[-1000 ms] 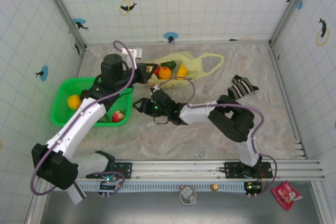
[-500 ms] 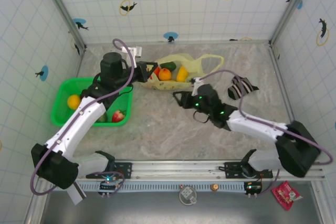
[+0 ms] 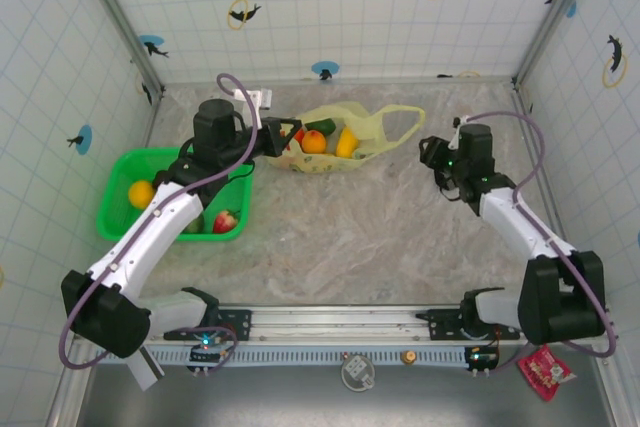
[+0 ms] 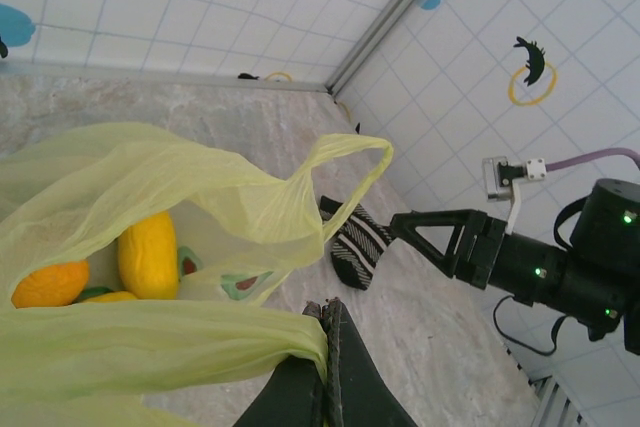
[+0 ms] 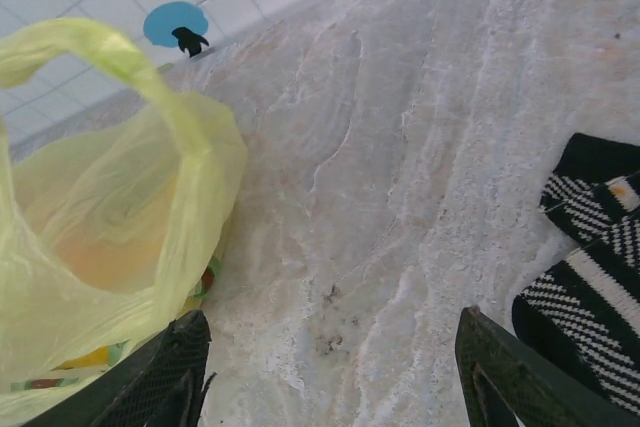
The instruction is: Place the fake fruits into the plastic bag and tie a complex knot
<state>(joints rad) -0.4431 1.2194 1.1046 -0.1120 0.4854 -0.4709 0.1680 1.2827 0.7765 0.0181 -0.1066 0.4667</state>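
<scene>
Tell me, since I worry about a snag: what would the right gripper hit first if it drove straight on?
The right gripper would likely meet bare table first, between bag and cloth; depth is unclear.

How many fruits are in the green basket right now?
2. An orange fruit lies at the left side of the green basket, and a red fruit near its right front corner. The left arm crosses over the basket, so more may be hidden under it.
</scene>
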